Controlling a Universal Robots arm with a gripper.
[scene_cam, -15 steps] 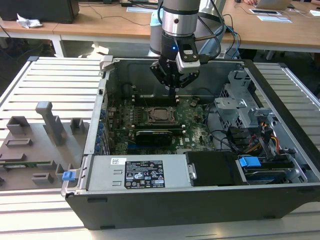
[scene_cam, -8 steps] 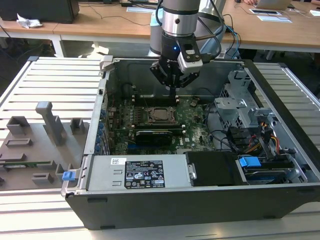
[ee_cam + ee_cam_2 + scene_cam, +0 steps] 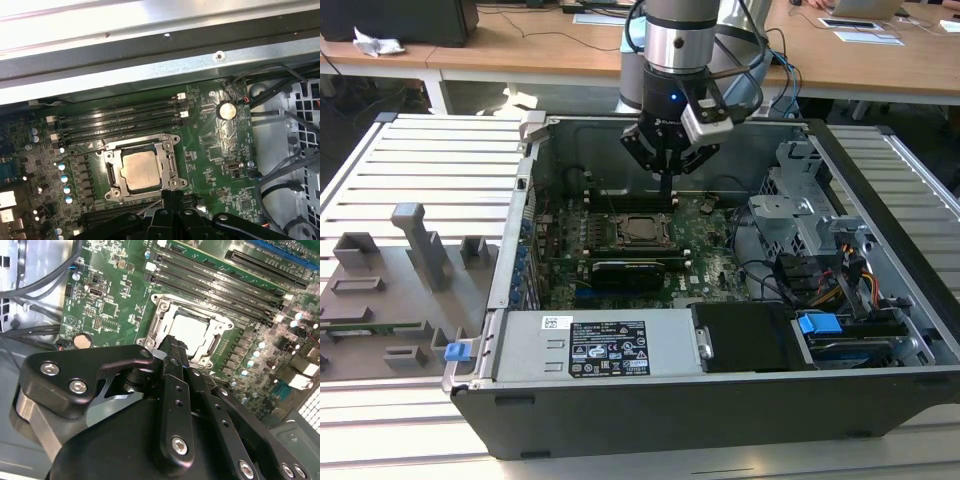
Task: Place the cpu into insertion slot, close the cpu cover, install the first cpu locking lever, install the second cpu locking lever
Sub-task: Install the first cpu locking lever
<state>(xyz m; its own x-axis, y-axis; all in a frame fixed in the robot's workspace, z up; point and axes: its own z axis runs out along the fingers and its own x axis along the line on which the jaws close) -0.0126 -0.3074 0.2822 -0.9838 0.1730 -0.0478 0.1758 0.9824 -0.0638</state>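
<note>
- Arm in the exterior view drops straight down into the open computer case. The gripper points downward, its tips low over the board just beside the insertion slot.
- Second wrist view looks along the fingers. The jaws are pressed together on nothing, tips at the insertion slot's edge. The cpu lies seated in that slot with the cpu cover flat around it.
- First wrist view adds memory slots beside the insertion slot, on the side away from the gripper, and a coin cell well apart from the slot.
</note>
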